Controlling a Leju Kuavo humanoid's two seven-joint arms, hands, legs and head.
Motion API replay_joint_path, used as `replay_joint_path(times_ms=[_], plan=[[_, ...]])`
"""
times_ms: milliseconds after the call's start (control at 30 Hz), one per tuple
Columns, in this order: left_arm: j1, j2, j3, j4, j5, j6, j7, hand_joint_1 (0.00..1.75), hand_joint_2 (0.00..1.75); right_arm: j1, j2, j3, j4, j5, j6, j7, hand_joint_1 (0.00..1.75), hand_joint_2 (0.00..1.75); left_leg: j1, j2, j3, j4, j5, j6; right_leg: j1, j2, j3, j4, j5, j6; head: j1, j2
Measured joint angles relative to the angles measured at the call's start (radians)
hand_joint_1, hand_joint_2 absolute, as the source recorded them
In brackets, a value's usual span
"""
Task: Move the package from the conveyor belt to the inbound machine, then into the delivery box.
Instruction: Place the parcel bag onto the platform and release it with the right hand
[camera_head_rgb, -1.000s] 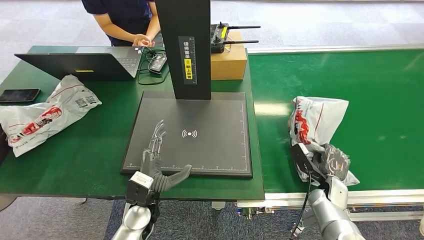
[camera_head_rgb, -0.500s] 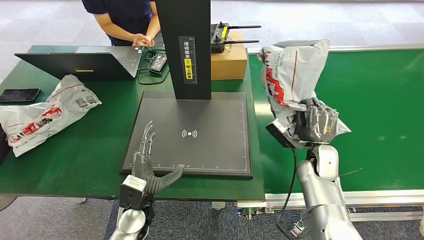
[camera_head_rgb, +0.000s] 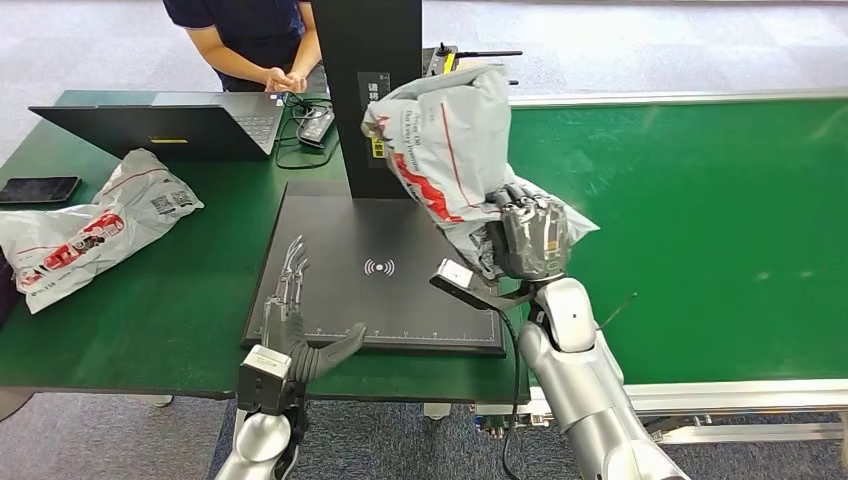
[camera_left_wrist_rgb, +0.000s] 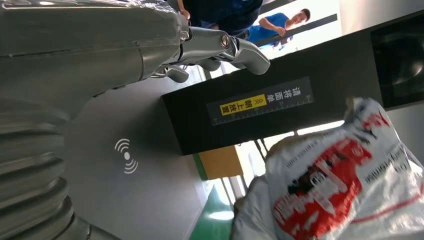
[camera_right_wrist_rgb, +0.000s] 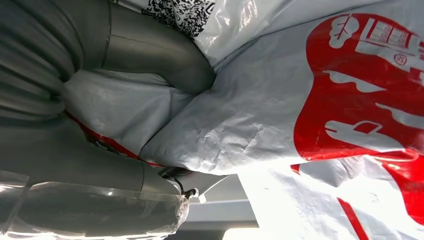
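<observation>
On your left, the left hand (camera_head_rgb: 297, 322) is held open, fingers spread, above the inbound machine's near edge. To its right, the right hand (camera_head_rgb: 527, 238) grips the package (camera_head_rgb: 445, 150), held up over the machine's right side, apparently clear of the plate.

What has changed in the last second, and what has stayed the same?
The right hand, gripping the package, lifted it off the conveyor belt and carried it left, so it now hangs above the right part of the inbound machine. The left hand stayed open over the machine's near edge, drifting slightly. The second package and laptop did not move.
</observation>
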Motion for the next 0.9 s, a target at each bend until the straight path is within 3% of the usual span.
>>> replay_joint_path(times_ms=[167,200,300,333,367,567,900], plan=[[-0.003,0.000,-0.003,0.000,0.001,0.007,0.000,0.00,1.75,-0.073,0.013,0.102,0.133,-0.019,0.000,0.009,1.48,1.75,0.000,0.000,0.000,0.000,0.000,0.000,0.000,0.000,0.000,0.000,0.000,0.000,0.000,0.000],[-0.003,0.000,-0.004,0.000,0.000,0.006,0.000,0.00,1.75,-0.084,0.014,0.114,0.158,-0.023,0.000,0.008,1.30,1.75,0.000,0.000,0.000,0.000,0.000,0.000,0.000,0.000,0.000,0.000,0.000,0.000,0.000,0.000],[-0.005,0.001,-0.005,0.000,-0.002,0.006,0.000,0.00,1.75,-0.110,0.017,0.136,0.239,-0.027,0.000,0.009,0.31,1.75,0.000,0.000,0.000,0.000,0.000,0.000,0.000,0.000,0.000,0.000,0.000,0.000,0.000,0.000],[-0.006,0.001,-0.005,0.000,-0.003,0.008,0.000,0.00,1.75,-0.117,0.018,0.142,0.266,-0.024,0.000,0.014,0.11,1.75,0.000,0.000,0.000,0.000,0.000,0.000,0.000,0.000,0.000,0.000,0.000,0.000,0.000,0.000],[-0.006,0.001,-0.005,0.000,-0.002,0.010,0.000,0.00,1.75,-0.123,0.020,0.147,0.294,-0.016,0.000,0.028,0.04,1.75,0.000,0.000,0.000,0.000,0.000,0.000,0.000,0.000,0.000,0.000,0.000,0.000,0.000,0.000],[-0.004,0.005,-0.005,0.000,0.002,0.020,0.000,0.00,1.75,-0.171,0.026,0.179,0.462,0.030,0.024,0.124,0.00,1.75,0.000,-0.001,0.000,0.000,0.000,0.000,0.000,0.000,0.000,0.000,0.000,0.000,0.000,0.000],[0.003,0.008,-0.005,-0.001,-0.012,0.019,0.000,0.00,1.75,-0.196,0.028,0.193,0.574,-0.008,0.026,0.084,0.00,1.75,0.000,0.000,0.000,0.000,0.000,0.000,0.000,0.000,0.000,0.000,0.000,0.000,0.000,0.000]])
